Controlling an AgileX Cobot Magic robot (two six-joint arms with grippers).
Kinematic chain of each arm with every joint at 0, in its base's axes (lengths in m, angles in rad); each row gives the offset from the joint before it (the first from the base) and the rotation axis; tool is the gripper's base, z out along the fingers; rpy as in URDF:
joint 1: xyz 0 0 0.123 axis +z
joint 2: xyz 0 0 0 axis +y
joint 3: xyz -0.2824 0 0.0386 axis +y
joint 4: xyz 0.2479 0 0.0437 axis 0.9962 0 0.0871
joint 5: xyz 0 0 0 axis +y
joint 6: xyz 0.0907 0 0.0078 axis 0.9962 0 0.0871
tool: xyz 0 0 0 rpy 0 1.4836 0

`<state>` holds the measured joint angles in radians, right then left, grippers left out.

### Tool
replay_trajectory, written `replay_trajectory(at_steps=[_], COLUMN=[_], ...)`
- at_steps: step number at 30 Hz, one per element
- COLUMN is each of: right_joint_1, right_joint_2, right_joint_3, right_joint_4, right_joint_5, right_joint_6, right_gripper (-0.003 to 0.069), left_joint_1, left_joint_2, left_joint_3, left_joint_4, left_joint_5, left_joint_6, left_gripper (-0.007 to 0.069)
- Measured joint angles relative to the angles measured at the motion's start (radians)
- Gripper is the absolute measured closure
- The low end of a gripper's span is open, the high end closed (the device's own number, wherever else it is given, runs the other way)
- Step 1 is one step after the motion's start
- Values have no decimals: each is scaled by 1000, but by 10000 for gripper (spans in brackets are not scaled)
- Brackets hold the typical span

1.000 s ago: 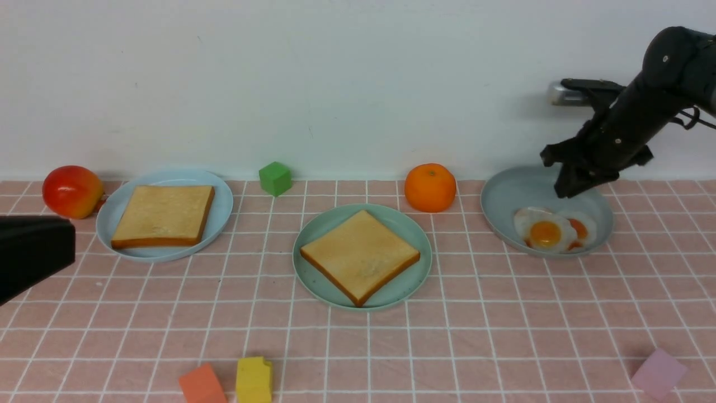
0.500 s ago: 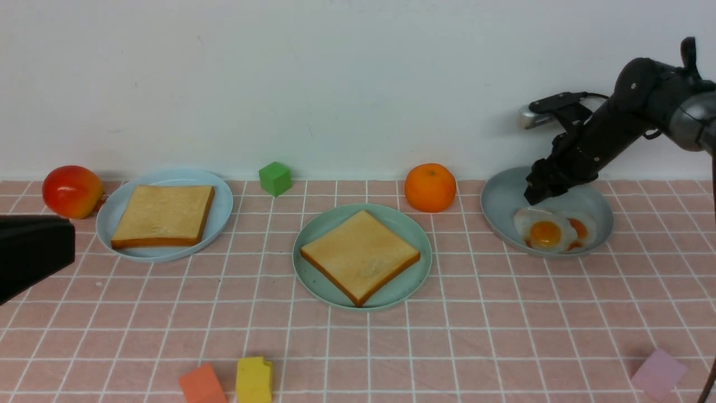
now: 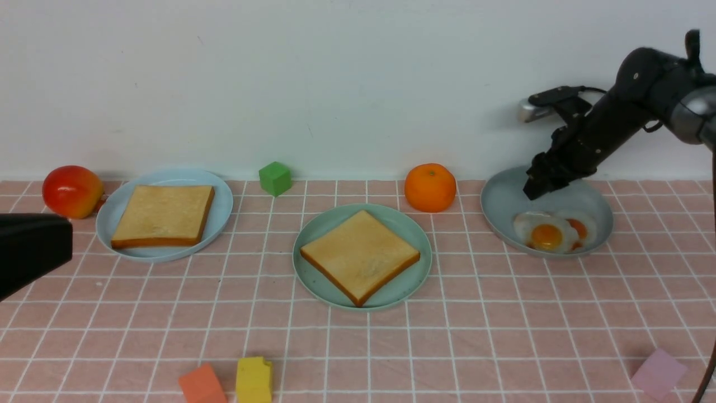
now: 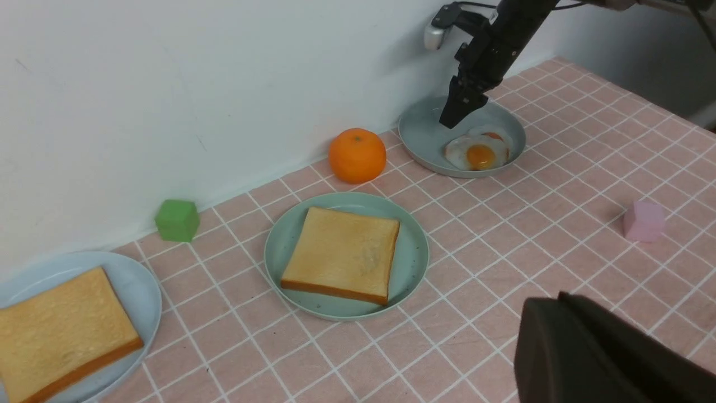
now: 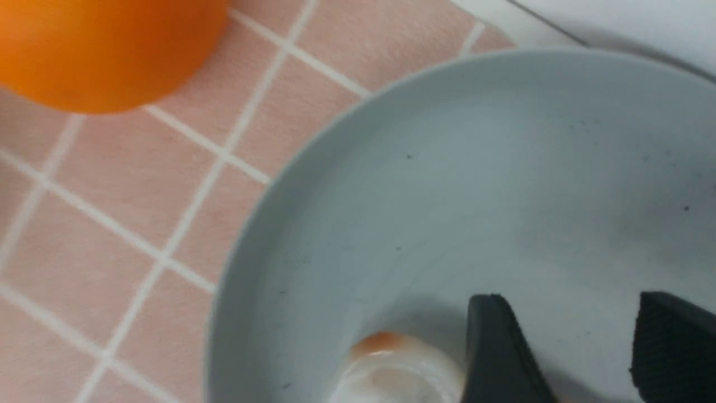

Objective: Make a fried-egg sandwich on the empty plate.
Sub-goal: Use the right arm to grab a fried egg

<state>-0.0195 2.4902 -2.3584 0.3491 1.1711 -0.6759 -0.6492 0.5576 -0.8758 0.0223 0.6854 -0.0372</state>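
Right end effector (image 3: 531,190) hangs over the rear of the grey dish (image 3: 498,196), just behind the eggs. Its jaws are set wide with nothing between them, and the right wrist view shows both fingers (image 5: 503,358) apart above bare dish floor. Left end effector (image 3: 33,252) is held high at the left edge of the desk (image 3: 503,336), well apart from the work, closed. Fried egg (image 3: 545,232) lies flat at the front of the dish, its white lapping a darker-yolked egg (image 3: 583,226) on its right. Green plate (image 3: 418,263) stands mid-desk carrying one toast slice (image 3: 359,256). Second toast slice (image 3: 163,215) lies on the blue plate (image 3: 224,204) at far left. Judgement: the step in hand is picking up the egg; the bottom slice is laid, egg and top slice are outstanding. To do it well, come down on the free left rim of the white, away from the overlap, so the darker egg is not dragged along. Keep the fingers shallow enough to get under a thin flat edge, stay clear of the dish wall, and lift straight up. The wrist view shows only a blurred scrap of egg edge, possibly the target; I cannot tell which egg.
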Motion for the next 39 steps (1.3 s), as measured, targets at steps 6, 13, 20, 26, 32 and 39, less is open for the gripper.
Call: replay_trajectory(at_steps=[6,13,20,26,32,39], right_joint_1=[0,1,1,1,0,0], right_joint_2=[-7,23,31,-23,-112,-83], right_joint_3=[-40,-40,-40,-28,114,161], right_joint_4=[2,0,-4,-75,-87,10], right_joint_5=[57,62,63,63,62,44], right_joint_6=[-243,-335,-298,-99,-220,-458], right_gripper=[302,293,291,291,291,280], left_joint_1=[0,0,0,0,0,0], left_joint_2=[0,0,0,0,0,2], left_joint_3=[0,0,0,0,0,0], left_joint_4=[1,1,2,22,35,55], left_joint_5=[0,0,0,0,2,2], left_joint_6=[0,0,0,0,0,0], left_gripper=[617,617,617,613,610,609])
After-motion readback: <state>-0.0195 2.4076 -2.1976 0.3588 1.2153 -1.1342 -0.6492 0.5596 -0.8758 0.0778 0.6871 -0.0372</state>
